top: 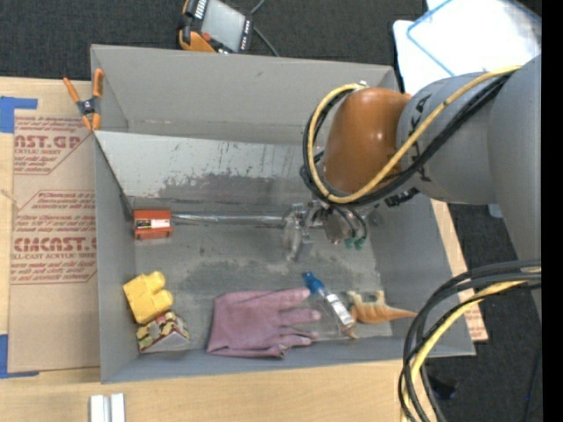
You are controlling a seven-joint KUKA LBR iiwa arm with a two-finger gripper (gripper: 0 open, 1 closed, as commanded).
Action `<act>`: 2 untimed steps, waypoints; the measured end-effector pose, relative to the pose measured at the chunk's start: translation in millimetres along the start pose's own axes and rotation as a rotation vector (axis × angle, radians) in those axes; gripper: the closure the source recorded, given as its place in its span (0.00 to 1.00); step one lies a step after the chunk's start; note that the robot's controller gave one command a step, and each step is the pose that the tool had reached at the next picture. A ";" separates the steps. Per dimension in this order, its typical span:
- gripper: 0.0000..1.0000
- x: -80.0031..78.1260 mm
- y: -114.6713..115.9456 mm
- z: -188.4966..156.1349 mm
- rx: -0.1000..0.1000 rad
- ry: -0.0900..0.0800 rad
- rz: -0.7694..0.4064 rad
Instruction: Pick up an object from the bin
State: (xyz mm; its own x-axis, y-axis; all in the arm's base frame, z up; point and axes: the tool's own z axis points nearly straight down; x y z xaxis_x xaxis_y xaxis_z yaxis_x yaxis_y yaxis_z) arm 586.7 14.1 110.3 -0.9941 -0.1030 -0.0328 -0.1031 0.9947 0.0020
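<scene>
My gripper (296, 233) hangs over bare bin floor right of centre, near the foot of the back wall, with nothing seen in it. Closest to it, lower down, lies a small tube with a blue cap (324, 299), pointing up-left. Next to the tube lies a mauve cloth glove (260, 323), flat along the front wall. An orange and tan cone-shaped toy (378, 309) rests just right of the tube.
At the left wall a small red-orange box (151, 225) sits at the foot of the back wall. A yellow toy block (147, 296) and a small patterned packet (164, 332) lie in the front left corner. The arm's orange cover and cables overhang the bin's right side.
</scene>
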 end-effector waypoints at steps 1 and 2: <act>1.00 54.7 -0.1 38.5 -0.001 0.012 -0.198; 0.00 6.9 -24.6 5.3 0.001 -0.005 -0.107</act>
State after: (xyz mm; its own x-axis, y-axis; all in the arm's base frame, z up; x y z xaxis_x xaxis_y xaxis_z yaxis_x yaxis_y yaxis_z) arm 582.6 -11.1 104.8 -0.9773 -0.2085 -0.0382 -0.2086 0.9780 -0.0025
